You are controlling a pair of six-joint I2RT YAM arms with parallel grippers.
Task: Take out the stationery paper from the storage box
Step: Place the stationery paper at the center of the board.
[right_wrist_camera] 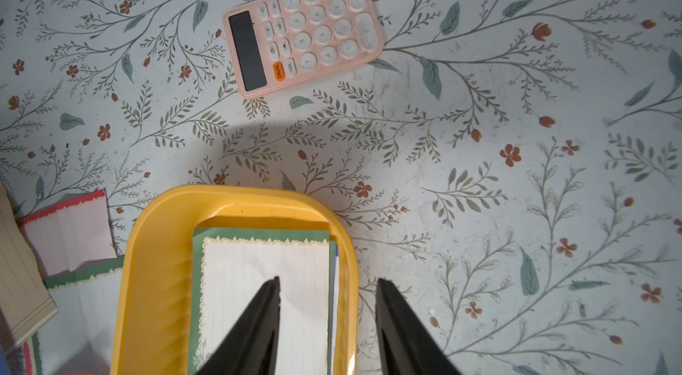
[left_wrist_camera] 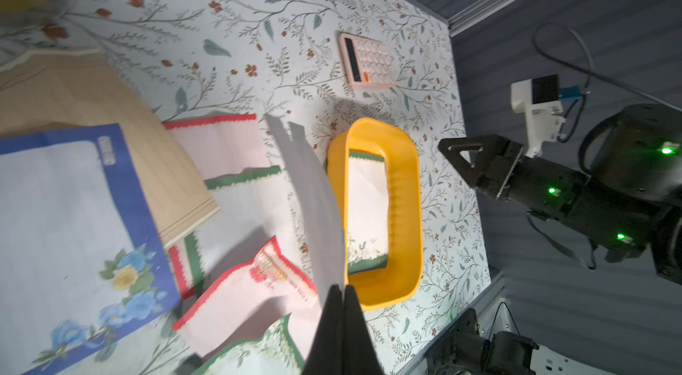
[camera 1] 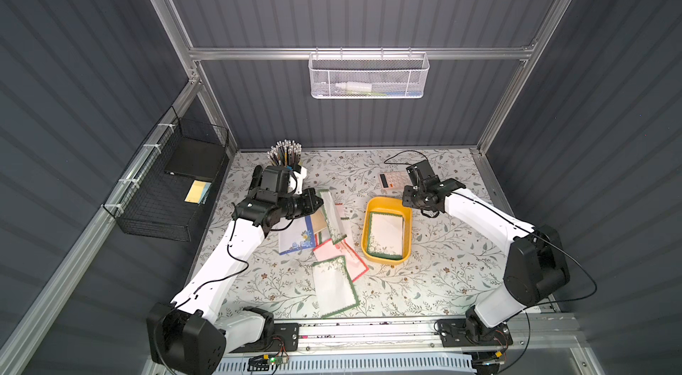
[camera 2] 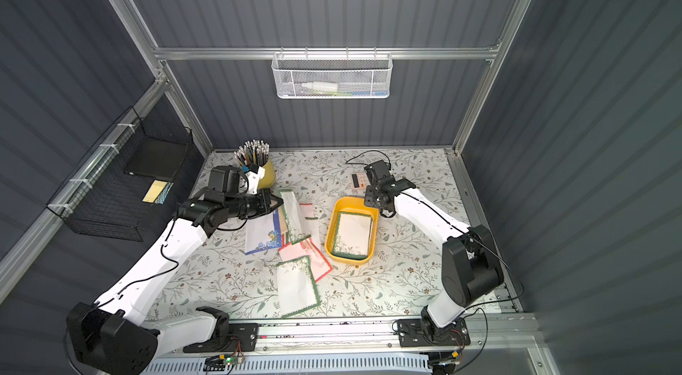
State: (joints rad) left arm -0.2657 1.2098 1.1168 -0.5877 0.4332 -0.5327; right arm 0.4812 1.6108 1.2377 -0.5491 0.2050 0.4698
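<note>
The yellow storage box (camera 1: pixel 388 202) (camera 2: pixel 373 229) lies mid-table with a green-bordered sheet of stationery paper (camera 1: pixel 387 234) (right_wrist_camera: pixel 258 273) in it, more sheet edges under it. My left gripper (camera 1: pixel 319 203) (left_wrist_camera: pixel 343 290) is shut on the edge of a green-floral sheet (camera 1: pixel 334 220) (left_wrist_camera: pixel 313 188), held tilted above the loose pile left of the box. On the table lie a blue-floral sheet (camera 1: pixel 295 236), a tan sheet (left_wrist_camera: pixel 110 115), red-bordered sheets (camera 1: pixel 343 255) and a green-bordered sheet (camera 1: pixel 334 284). My right gripper (camera 1: pixel 407 203) (right_wrist_camera: pixel 328 281) is open over the box's far right wall (right_wrist_camera: pixel 347 262), which runs between its fingers.
A pink calculator (camera 1: pixel 392 180) (right_wrist_camera: pixel 302 32) lies just behind the box. A yellow pencil cup (camera 2: pixel 267 170) stands at the back left, behind my left arm. A black wire basket (camera 1: pixel 177 185) hangs on the left wall, a white mesh basket (camera 1: pixel 369 76) on the back wall.
</note>
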